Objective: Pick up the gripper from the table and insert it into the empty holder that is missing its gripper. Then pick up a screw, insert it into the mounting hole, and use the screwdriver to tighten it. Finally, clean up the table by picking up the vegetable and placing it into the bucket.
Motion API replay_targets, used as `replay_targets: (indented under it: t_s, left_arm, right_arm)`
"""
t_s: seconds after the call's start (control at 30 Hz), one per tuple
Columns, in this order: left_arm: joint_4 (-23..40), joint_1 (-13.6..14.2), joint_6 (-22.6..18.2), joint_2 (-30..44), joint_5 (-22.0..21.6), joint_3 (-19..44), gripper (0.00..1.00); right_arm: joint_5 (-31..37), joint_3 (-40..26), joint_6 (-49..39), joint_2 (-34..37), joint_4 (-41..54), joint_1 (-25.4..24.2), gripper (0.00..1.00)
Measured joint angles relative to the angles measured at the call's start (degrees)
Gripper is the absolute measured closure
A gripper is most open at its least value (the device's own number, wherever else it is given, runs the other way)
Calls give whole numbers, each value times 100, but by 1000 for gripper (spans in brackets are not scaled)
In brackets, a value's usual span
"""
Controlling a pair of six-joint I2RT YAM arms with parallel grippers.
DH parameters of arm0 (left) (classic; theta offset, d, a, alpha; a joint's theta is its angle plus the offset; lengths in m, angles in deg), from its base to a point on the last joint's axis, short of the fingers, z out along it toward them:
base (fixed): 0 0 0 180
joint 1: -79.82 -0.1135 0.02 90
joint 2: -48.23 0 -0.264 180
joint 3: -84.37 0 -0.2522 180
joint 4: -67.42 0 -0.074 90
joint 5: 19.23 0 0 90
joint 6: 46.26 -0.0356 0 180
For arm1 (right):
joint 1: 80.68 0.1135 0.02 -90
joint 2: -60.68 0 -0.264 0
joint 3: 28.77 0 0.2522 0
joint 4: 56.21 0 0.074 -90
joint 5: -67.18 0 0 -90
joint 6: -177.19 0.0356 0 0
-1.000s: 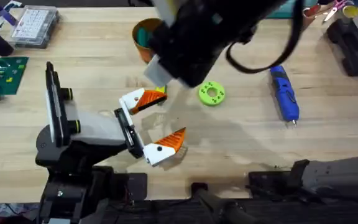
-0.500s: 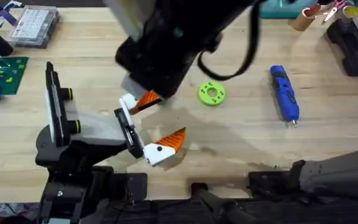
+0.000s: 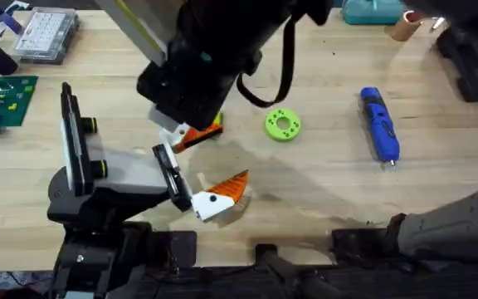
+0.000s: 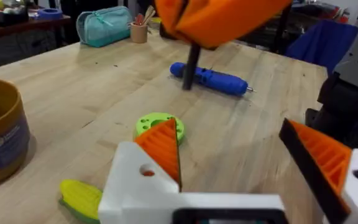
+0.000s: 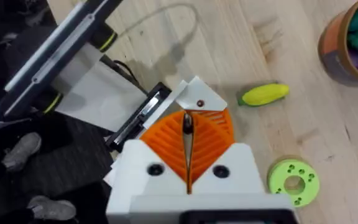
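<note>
The holder (image 3: 168, 174) stands at the near left with both white, orange-padded fingers on it. These are my left gripper (image 3: 225, 156) (image 4: 229, 134), open and empty. My right gripper (image 5: 187, 124) (image 4: 219, 22) hangs just above the holder's far finger (image 5: 197, 99), shut on a thin dark screw (image 4: 191, 65) that points down. The yellow vegetable (image 5: 264, 94) (image 4: 79, 198) lies on the wood beside that finger. Just beyond it stands the orange bucket (image 4: 2, 137) (image 5: 353, 43). The blue screwdriver (image 3: 380, 124) (image 4: 210, 78) lies at the right.
A lime-green holed disc (image 3: 282, 124) (image 5: 293, 182) lies between the holder's fingers and the screwdriver. The right arm (image 3: 214, 58) crosses the middle, large and dark. A clear parts box (image 3: 46, 33) and a green board (image 3: 2, 95) sit at the far left.
The right arm has swung left and nearer to the holder, and now covers the bucket and part of the vegetable in the overhead view. The holder and the screwdriver have not moved.
</note>
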Motion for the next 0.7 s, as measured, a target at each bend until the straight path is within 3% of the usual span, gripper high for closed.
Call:
replay_targets:
  t_s: [0.7]
  left_arm:
    - [0,0,0,0,-2,0,14]
  right_arm:
    - [1,0,-44,286,2,0,995]
